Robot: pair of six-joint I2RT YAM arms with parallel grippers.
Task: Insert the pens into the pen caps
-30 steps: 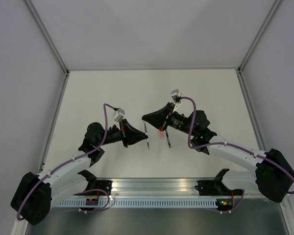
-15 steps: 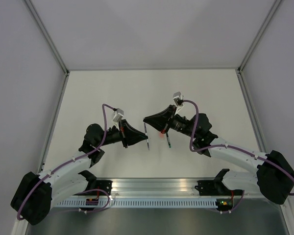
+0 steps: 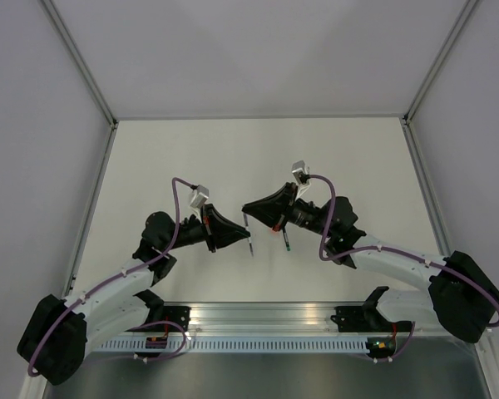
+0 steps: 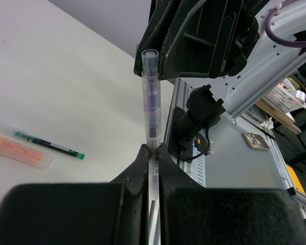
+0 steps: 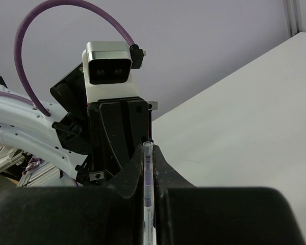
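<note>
Now nose to nose: left end effector (image 4: 153, 151) clamped on pale pen (image 4: 151, 97), right end effector (image 5: 148, 150) pinching clear piece (image 5: 147, 178), axes nearly aligned.

Black hands, violet-tinged pens, pale counter.
The left hand (image 4: 152, 154) and right hand (image 5: 148, 155) are matte black. Their clear pen (image 4: 152, 104) and clear tube (image 5: 147, 191) show violet bands. On the off-white counter (image 3: 191, 158) lie a dark green pen (image 4: 48, 146) and an orange-pink pen (image 4: 20, 149). The cables (image 5: 21, 51) are purple.
</note>
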